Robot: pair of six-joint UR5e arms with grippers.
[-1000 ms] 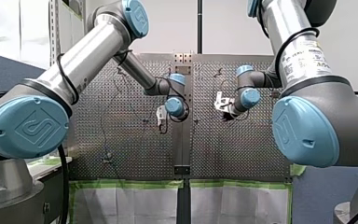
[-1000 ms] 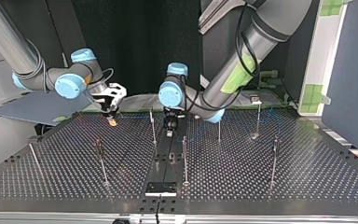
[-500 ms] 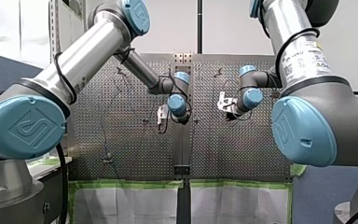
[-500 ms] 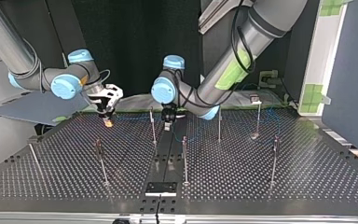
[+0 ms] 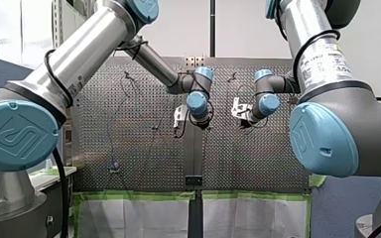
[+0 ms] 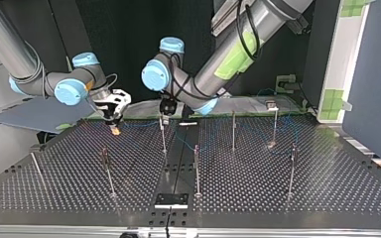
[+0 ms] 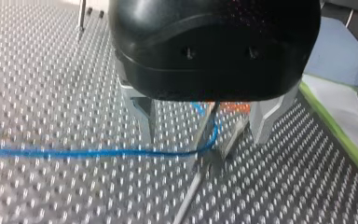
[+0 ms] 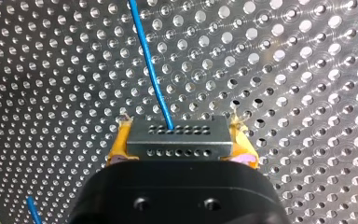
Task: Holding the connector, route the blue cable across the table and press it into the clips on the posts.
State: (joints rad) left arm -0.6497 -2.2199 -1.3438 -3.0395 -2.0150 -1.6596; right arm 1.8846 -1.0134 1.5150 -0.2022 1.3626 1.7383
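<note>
My right gripper [image 8: 179, 145] clamps the connector [image 8: 177, 135] close over the table [image 8: 307, 70], and my left gripper [image 7: 205, 135] straddles the blue cable [image 8: 154, 77] at a post [image 7: 190, 179] with its fingers apart; risk: left unpinched, the cable may slide off the post instead of seating.

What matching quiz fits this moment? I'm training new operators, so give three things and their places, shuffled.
Things:
1 connector
2 blue cable
3 post

Places:
A between my left arm's jaws, which stand open
B clamped in my right arm's jaws
C runs over the table, curving up by the post

Pairs: 1-B, 2-C, 3-A
</note>
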